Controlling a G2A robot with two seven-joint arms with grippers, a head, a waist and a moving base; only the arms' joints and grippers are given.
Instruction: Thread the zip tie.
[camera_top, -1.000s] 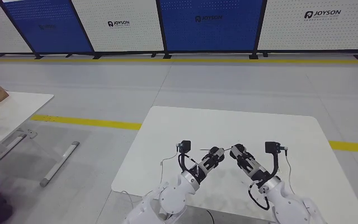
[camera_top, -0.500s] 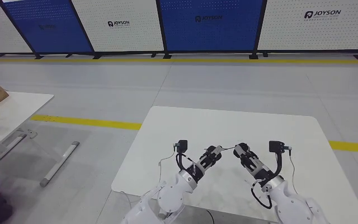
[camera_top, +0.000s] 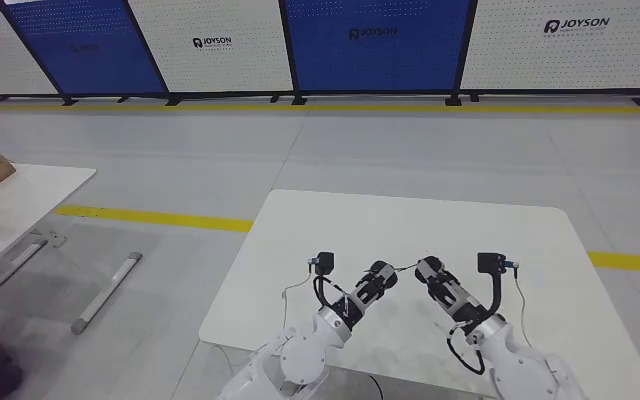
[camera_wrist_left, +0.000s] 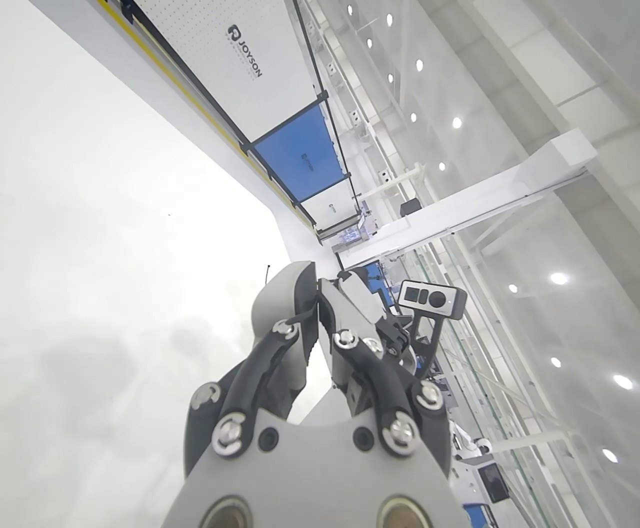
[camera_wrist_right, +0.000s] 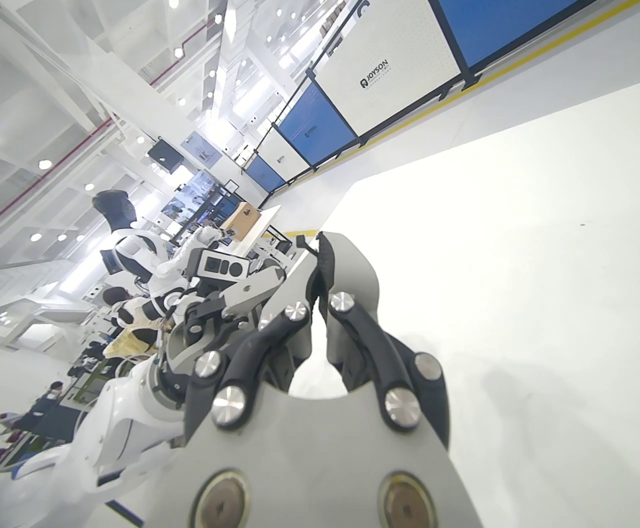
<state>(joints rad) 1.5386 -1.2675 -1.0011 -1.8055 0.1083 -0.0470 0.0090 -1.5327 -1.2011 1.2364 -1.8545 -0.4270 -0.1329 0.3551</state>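
A thin black zip tie (camera_top: 405, 266) spans the short gap between my two grippers, above the front middle of the white table (camera_top: 420, 215). My left gripper (camera_top: 383, 273) is shut on one part of it. In the left wrist view the strap (camera_wrist_left: 301, 319) runs between the closed fingers and its thin tip (camera_wrist_left: 268, 272) pokes out past them. My right gripper (camera_top: 426, 268) is shut on the other end, and the tie's small head (camera_wrist_right: 301, 241) shows just beyond the fingertips (camera_wrist_right: 327, 252). The two grippers face each other, almost touching.
The table's bare white top stretches around and behind both grippers. Its left edge (camera_top: 235, 280) and front edge lie close to the arms. A second white table (camera_top: 40, 190) stands off to the left across the floor.
The grippers have drawn slightly apart, the left one sliding a little back. The tie's tip that stuck out past the left gripper a second ago is still there; the tie now shows between them.
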